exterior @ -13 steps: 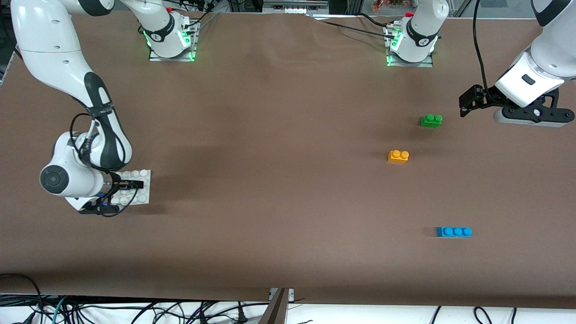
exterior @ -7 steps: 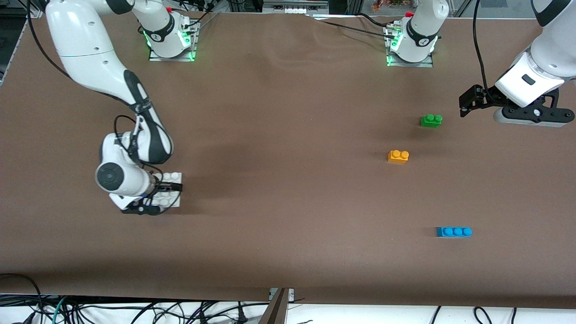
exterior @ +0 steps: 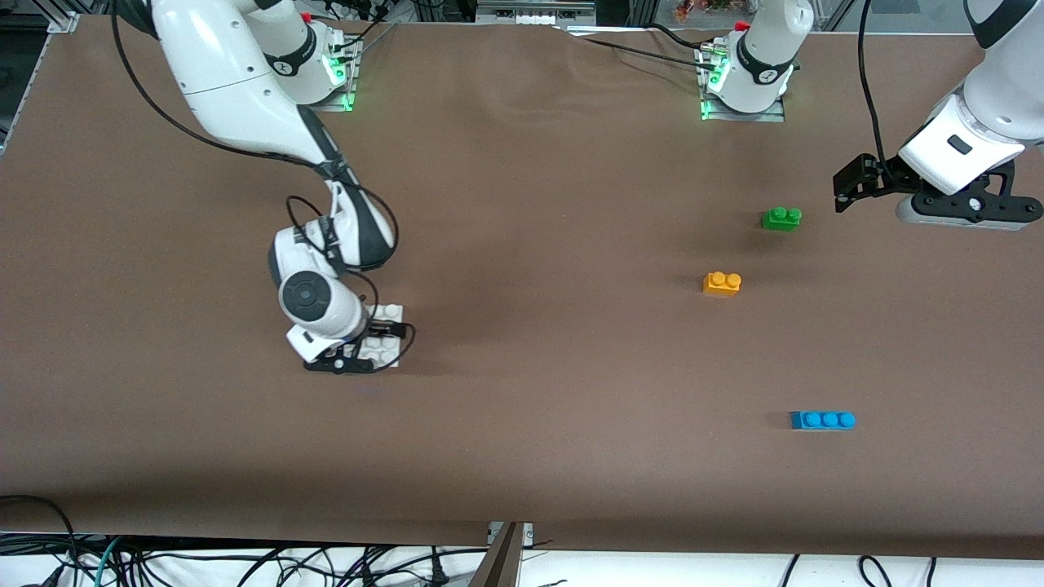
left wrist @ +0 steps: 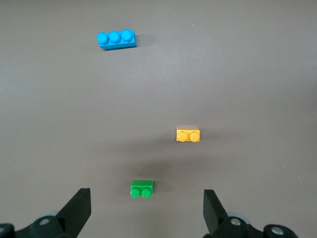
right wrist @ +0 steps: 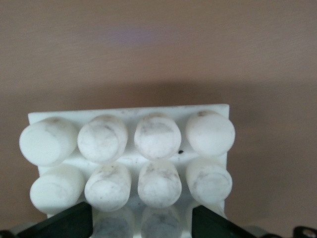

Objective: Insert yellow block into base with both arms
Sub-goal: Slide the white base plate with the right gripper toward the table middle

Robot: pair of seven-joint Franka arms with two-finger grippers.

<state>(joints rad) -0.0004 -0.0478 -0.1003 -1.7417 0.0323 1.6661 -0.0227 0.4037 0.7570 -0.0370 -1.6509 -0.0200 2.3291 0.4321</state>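
The right gripper [exterior: 377, 342] is open at the base [exterior: 386, 346], well apart from the yellow block [exterior: 722, 282]. The left gripper [left wrist: 146, 212] waits spread above the table [exterior: 538, 204], near the green brick [exterior: 781, 218] beside that block.

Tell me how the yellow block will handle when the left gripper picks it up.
The yellow block looks rigid and probably light. Its flat base makes rolling unlikely. Smooth plastic sides might slip in a loose pinch. The left gripper, open, seems wide enough to straddle it.
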